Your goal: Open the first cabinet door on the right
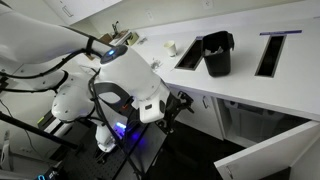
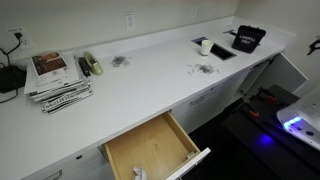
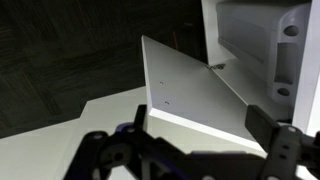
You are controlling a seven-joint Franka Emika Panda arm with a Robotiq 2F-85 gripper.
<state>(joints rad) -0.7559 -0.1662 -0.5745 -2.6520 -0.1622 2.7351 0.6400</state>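
Observation:
The first cabinet door (image 3: 190, 90) is a flat white panel that stands swung open from the cabinet. In the wrist view I see its inner face and its top edge. Its handle is on its outer face. It also shows in both exterior views, low at the right (image 1: 268, 152) and under the counter's far end (image 2: 290, 68). My gripper (image 3: 200, 128) is open and empty. Its two black fingers frame the door's edge in the wrist view. In an exterior view the gripper (image 1: 174, 106) hangs below the counter front, apart from the open door.
The open cabinet shows grey waste bins (image 3: 265, 45). A black bin (image 1: 217, 52) stands on the white counter (image 1: 150, 55). A light wooden drawer (image 2: 150, 148) is pulled out. Stacked magazines (image 2: 58, 82) lie on the counter. The floor is dark.

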